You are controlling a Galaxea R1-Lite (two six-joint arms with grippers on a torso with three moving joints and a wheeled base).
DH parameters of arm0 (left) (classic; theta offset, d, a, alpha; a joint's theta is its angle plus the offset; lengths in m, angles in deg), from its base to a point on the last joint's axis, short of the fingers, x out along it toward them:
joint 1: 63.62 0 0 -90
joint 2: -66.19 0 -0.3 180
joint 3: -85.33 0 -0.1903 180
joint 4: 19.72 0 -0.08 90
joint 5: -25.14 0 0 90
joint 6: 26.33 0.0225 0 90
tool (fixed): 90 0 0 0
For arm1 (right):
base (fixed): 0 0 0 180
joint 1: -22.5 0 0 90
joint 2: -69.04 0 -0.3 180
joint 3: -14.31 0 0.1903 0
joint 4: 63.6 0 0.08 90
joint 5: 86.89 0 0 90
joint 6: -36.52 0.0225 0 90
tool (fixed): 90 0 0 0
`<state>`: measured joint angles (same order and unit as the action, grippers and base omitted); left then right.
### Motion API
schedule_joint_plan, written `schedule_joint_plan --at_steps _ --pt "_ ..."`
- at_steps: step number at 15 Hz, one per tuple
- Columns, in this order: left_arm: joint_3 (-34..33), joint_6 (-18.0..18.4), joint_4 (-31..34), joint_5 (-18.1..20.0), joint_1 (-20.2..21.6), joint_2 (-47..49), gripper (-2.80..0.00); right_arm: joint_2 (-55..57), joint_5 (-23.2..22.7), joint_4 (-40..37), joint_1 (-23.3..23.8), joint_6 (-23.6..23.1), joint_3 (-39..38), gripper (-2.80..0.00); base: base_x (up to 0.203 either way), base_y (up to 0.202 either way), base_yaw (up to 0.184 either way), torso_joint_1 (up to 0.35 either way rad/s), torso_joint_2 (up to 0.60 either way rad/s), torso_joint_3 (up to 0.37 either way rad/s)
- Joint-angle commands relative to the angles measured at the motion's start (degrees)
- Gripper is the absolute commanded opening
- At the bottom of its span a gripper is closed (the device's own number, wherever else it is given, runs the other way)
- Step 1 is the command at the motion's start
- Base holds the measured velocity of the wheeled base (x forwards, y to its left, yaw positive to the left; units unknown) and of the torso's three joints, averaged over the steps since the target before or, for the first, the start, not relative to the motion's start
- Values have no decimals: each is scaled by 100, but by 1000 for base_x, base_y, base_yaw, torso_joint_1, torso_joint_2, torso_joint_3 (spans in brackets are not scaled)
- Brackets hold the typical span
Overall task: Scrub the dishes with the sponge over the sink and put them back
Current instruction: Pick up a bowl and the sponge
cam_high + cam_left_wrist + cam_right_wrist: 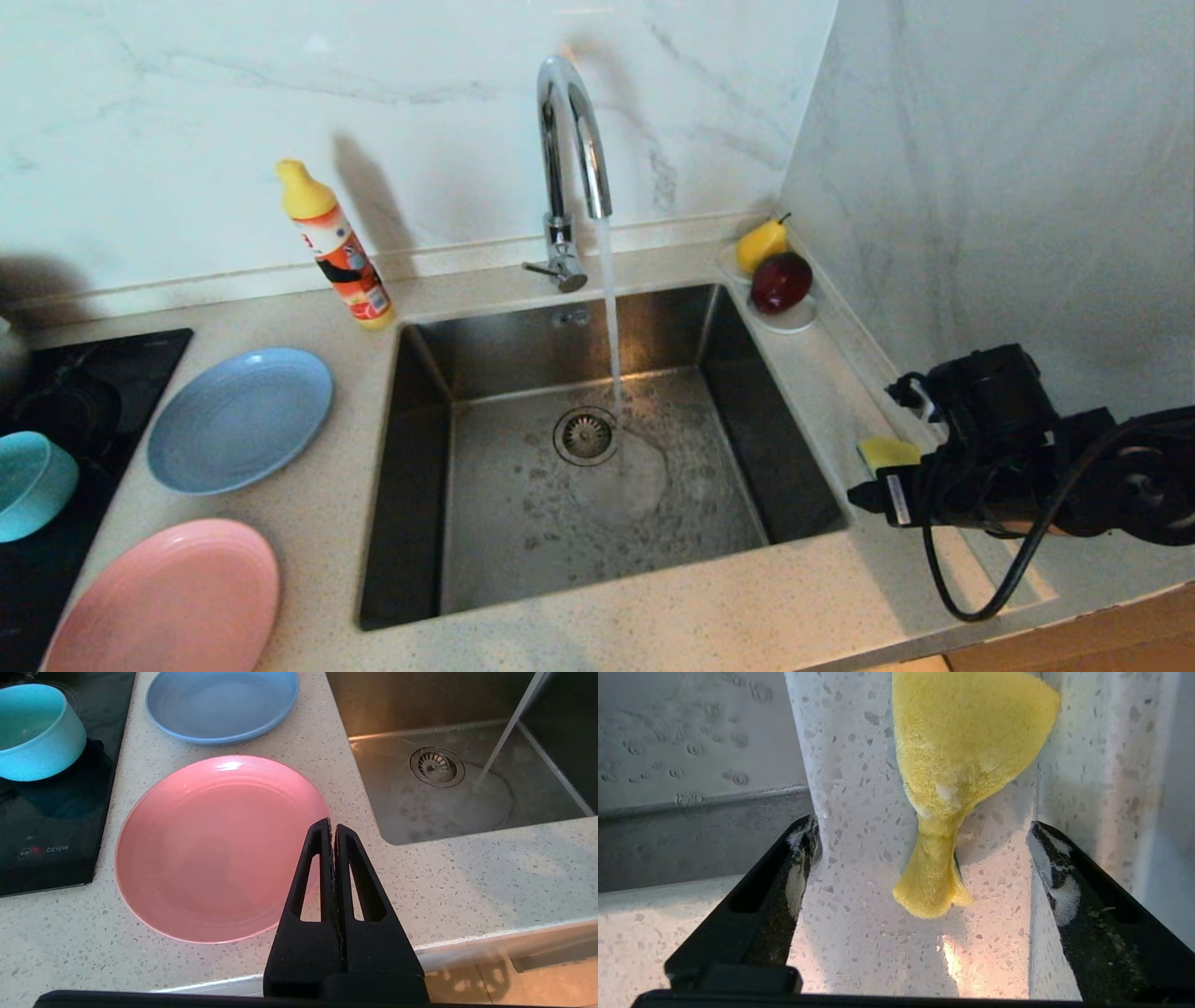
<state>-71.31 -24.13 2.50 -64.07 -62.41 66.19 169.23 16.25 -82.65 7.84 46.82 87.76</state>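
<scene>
Running water falls from the tap into the sink, which is set in the middle of the speckled desk; the stream lands just beside the drain strainer.

Induction hob at the desk's left edge. Teal bowl sits on the hob.

Blue plate lies on the desk between hob and sink, toward the back. Pink plate lies at the desk's front left corner, apart from the blue one.

Right arm reaches over the narrow strip of desk right of the sink. Right claw stands wide open, fingers on either side of the sponge and clear of it. Foam flecks on the finger pads.

Left claw is pressed closed, empty, hanging over the near rim of the pink plate at the desk's front edge.

Detergent bottle stands tilted at the desk's back edge, left of the tap.

Sponge lies on the desk's right strip, just beside the sink rim, yellow side up, pinched into a narrow waist at the end nearest the claw.

White saucer at the back right corner holds a yellow pear and a dark red fruit, touching.
</scene>
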Motion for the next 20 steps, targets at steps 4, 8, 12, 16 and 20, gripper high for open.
schedule_joint_plan --at_steps 4,8,12,16,20 --pt "-79 0 0 0 11 9 -280 -5 -5 8 -1 16 -77 0 0 0 0 0 0 0" --pt "-79 0 0 0 11 9 -280 79 -13 61 8 33 -86 -280 0 0 0 0 0 0" --pt "-79 0 0 0 11 9 -280 149 6 69 119 121 -16 -280 0 0 0 0 0 0" --pt "-79 0 0 0 5 9 -280 176 -13 78 183 106 -7 -280 0 0 0 0 0 0" --pt "-79 0 0 0 2 9 -280 137 -13 74 175 121 24 -280 0 0 0 0 0 0"
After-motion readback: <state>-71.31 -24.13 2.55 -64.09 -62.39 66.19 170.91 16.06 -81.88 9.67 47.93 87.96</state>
